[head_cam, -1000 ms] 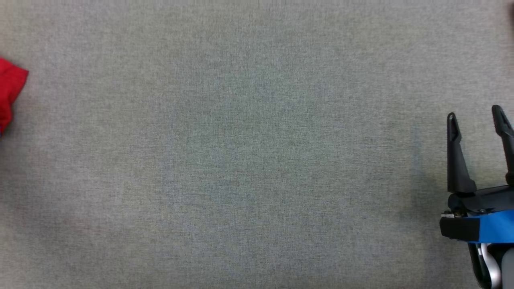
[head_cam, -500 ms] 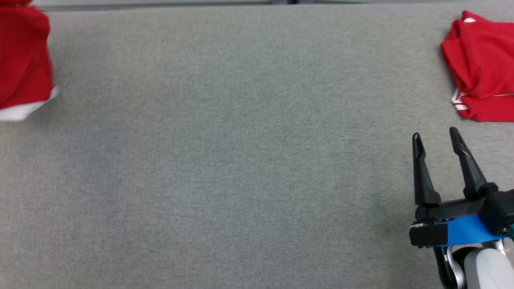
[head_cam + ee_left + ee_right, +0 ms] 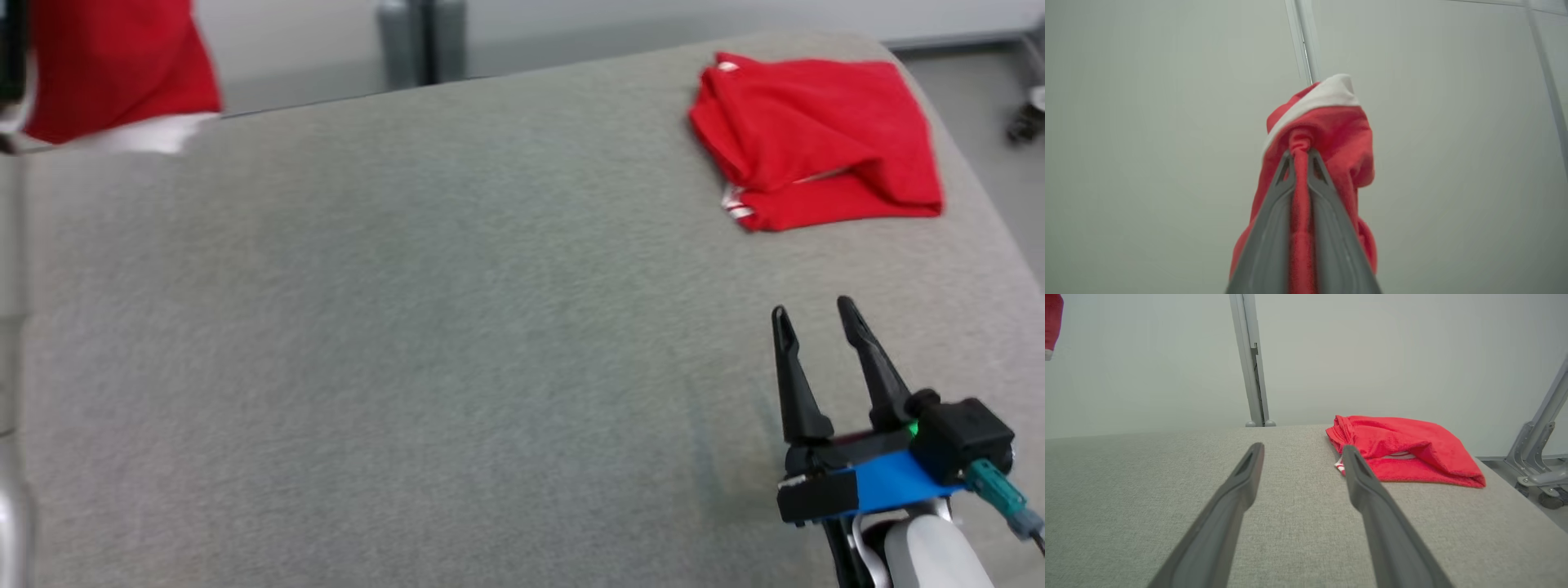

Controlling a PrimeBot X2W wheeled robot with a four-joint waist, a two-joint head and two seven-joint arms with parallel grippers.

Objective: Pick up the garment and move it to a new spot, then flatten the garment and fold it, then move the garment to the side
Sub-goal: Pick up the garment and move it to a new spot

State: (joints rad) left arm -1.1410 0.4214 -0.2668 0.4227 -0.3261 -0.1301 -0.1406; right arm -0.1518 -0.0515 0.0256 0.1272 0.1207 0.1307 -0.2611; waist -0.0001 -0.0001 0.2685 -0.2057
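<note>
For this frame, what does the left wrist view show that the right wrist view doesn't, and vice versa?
Left wrist view: the left gripper, fingers shut on the bunched top of the held garment, red with a white band. Right wrist view: the right gripper, fingers open above the grey table, and a folded garment lying at its far right. Both: the held garment, the pale wall, the grey post.

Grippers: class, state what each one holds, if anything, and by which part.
The left gripper pinches a bunched fold of the hanging red garment, beside its white edge. The right gripper is open and holds nothing.
</note>
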